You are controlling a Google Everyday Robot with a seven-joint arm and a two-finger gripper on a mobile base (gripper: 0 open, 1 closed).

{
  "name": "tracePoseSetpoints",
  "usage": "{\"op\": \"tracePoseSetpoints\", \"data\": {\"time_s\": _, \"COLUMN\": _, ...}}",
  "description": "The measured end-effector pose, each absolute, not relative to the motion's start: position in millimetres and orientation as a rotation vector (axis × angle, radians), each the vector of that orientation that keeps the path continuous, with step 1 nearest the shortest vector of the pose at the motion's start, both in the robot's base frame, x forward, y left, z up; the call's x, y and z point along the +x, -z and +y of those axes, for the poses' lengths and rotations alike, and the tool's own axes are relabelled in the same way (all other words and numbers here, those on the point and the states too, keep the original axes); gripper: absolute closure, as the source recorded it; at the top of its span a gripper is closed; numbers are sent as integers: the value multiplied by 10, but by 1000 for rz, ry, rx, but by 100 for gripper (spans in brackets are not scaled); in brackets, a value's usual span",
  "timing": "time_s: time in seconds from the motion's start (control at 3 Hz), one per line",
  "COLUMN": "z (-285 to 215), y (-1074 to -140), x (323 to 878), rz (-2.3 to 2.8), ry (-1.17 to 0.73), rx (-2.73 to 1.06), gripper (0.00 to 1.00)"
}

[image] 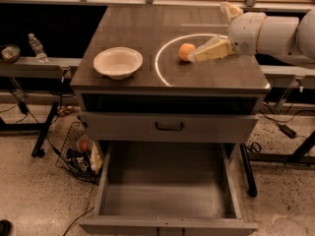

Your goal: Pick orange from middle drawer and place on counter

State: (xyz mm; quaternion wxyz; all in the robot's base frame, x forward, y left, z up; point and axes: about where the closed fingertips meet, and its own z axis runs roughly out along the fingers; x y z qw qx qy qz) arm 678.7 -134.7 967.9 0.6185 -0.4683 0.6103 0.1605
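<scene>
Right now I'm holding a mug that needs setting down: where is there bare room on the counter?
Free on the counter: the back strip behind the white bowl, and a narrow gap between bowl and white arc. Crowded: the right side, where the open end effector hovers near the orange.

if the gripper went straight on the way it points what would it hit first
Probably nothing nearby on the counter: the open gripper points nearly level and would pass above the orange, though depth is unclear.
</scene>
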Motion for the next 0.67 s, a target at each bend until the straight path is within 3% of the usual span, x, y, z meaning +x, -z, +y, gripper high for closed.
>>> {"op": "tracePoseSetpoints", "data": {"time_s": 0.33, "z": -1561, "y": -10261, "x": 6361, "rz": 1348, "ry": -353, "rx": -1085, "gripper": 0}}
{"op": "tracePoseSetpoints", "data": {"time_s": 0.67, "z": -1576, "y": -10290, "x": 6320, "rz": 1346, "ry": -355, "rx": -1090, "gripper": 0}}
